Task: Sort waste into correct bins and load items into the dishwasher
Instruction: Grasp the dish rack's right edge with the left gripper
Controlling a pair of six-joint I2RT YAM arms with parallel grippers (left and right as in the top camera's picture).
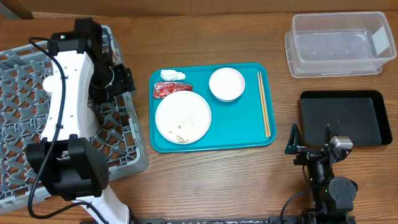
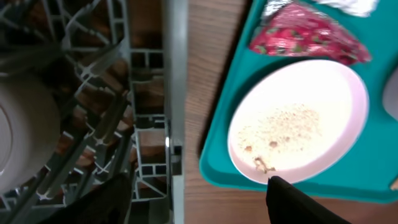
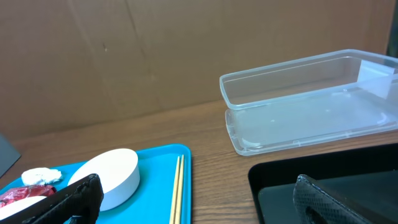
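The grey dish rack [image 1: 18,81] fills the table's 9 o'clock side. The left arm reaches over it, and the left gripper [image 1: 121,81] hangs above the rack's 3 o'clock wall. Its fingers [image 2: 112,199] are spread wide and grasp nothing. In the left wrist view a pale round dish [image 2: 12,130] sits in the rack, cut off by the frame, so I cannot tell which piece it is.

The teal tray [image 1: 249,134] lies at the table's centre. The clear tub [image 1: 336,46] stands at 2 o'clock, and the black tray [image 1: 339,118] lies at 3 o'clock, just below the tub and apart from it. The right gripper [image 1: 311,142] hovers at 5 o'clock, beside the black tray's near-left corner. It is released, with nothing between its fingers [image 3: 81,196].

On the teal tray:
- The white plate [image 1: 183,117] takes the 8 o'clock part.
- The pale bowl [image 1: 227,84] sits at 12 o'clock, near the plate.
- The chopsticks [image 1: 264,102] lie together along the 3 o'clock edge, pointing from 12 to 6.
- The red wrapper [image 1: 171,89] lies at 10 o'clock, touching the plate's rim.
- The white tissue [image 1: 172,75] sits just beyond the wrapper, in the tray's corner.
- Food scraps [image 2: 264,165] dot the plate, thickest toward its 6 o'clock rim.
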